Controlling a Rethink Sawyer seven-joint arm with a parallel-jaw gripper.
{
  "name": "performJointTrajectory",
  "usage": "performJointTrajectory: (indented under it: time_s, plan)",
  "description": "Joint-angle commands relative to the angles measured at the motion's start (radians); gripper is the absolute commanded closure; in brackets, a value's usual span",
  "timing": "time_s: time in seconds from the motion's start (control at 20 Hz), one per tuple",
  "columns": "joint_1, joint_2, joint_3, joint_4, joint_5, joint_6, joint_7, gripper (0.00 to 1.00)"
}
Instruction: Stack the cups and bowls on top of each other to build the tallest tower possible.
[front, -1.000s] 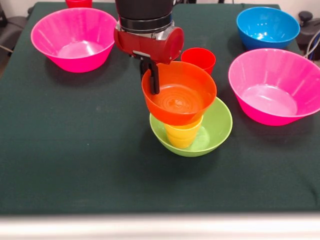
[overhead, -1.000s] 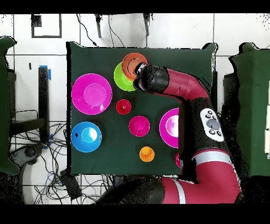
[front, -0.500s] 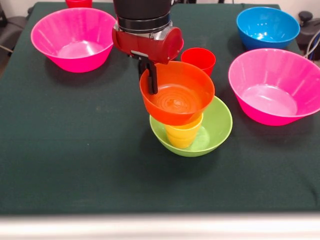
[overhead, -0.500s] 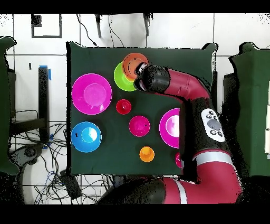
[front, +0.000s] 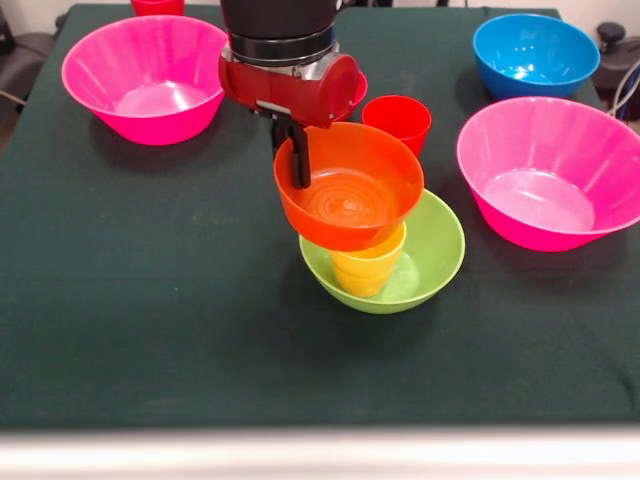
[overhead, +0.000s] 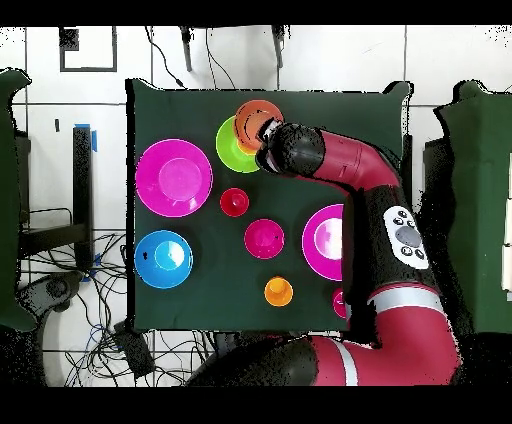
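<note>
My gripper (front: 297, 178) is shut on the far-left rim of the orange bowl (front: 352, 195), with one dark finger (front: 298, 155) showing inside the bowl. The bowl hangs slightly tilted over the yellow cup (front: 368, 268), offset a little to the left of it; whether they touch I cannot tell. The yellow cup stands upright in the lime-green bowl (front: 435, 255), the base of the tower. In the overhead view the gripper (overhead: 263, 135) and arm cover part of the orange bowl (overhead: 250, 112) and green bowl (overhead: 232, 148).
A red cup (front: 398, 118) stands just behind the tower. Large pink bowls sit at the left (front: 148, 75) and right (front: 550, 175), a blue bowl (front: 535, 52) at the far right. Overhead also shows a crimson bowl (overhead: 264, 238) and an orange cup (overhead: 278, 291).
The gripper has carried the orange bowl slightly left in the front view. The yellow cup and green bowl have not moved.
</note>
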Motion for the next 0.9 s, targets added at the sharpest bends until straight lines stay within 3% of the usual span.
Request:
performJointTrajectory:
  time_s: [0.05,0.9]
  plan:
    - [0.000,0.067,0.085,0.013,-0.020,-0.028,-0.023,1.00]
    - [0.035,0.075,0.066,-0.007,-0.011,-0.008,0.008,1.00]
